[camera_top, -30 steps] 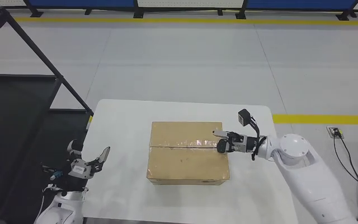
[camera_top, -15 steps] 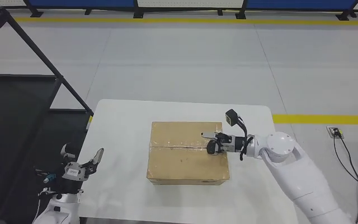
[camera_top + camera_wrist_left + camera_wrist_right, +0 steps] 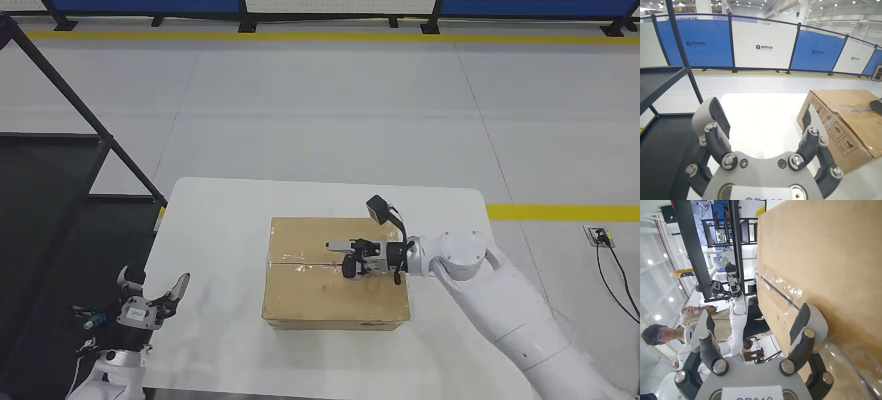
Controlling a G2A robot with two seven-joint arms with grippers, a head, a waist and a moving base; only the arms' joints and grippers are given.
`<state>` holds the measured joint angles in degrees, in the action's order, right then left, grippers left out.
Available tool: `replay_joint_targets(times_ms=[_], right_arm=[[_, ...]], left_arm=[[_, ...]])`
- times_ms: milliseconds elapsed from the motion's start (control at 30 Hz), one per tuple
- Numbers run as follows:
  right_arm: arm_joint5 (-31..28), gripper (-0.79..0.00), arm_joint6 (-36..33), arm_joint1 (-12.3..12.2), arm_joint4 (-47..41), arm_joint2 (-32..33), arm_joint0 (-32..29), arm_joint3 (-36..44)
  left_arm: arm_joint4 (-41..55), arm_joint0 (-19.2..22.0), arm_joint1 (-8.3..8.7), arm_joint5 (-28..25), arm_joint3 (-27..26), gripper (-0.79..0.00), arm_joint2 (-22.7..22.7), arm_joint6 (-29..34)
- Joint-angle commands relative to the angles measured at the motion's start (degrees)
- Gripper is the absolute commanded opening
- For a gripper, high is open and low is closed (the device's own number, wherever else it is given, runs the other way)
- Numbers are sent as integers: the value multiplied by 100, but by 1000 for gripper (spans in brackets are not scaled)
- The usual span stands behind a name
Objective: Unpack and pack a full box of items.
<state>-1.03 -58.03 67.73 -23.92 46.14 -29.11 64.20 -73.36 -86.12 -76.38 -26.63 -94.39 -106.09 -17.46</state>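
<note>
A closed brown cardboard box sits in the middle of the white table, its top seam covered with clear tape. My right gripper is open over the box's top, one finger resting on the cardboard beside the taped seam. The box also appears in the left wrist view. My left gripper is open at the table's near left edge, well clear of the box, with nothing between its fingers.
A black metal shelf rack stands to the left of the table, its lower shelf close beside my left gripper. Bare tabletop lies between the left gripper and the box.
My right gripper has slid leftward along the box's taped seam, from the right end to mid-top. My left gripper has hardly moved at the table's near left edge.
</note>
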Motion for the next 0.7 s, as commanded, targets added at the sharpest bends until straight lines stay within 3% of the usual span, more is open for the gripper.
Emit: replay_joint_targets(times_ms=[0,667], right_arm=[[-25,0,15,80,-77,-115,85,-84],[-118,0,979,1053,-328,-1189,789,-883]], left_arm=[[-34,16,8,-32,32,0,66,-18],[69,101,156,-438,413,0,-3,-72]])
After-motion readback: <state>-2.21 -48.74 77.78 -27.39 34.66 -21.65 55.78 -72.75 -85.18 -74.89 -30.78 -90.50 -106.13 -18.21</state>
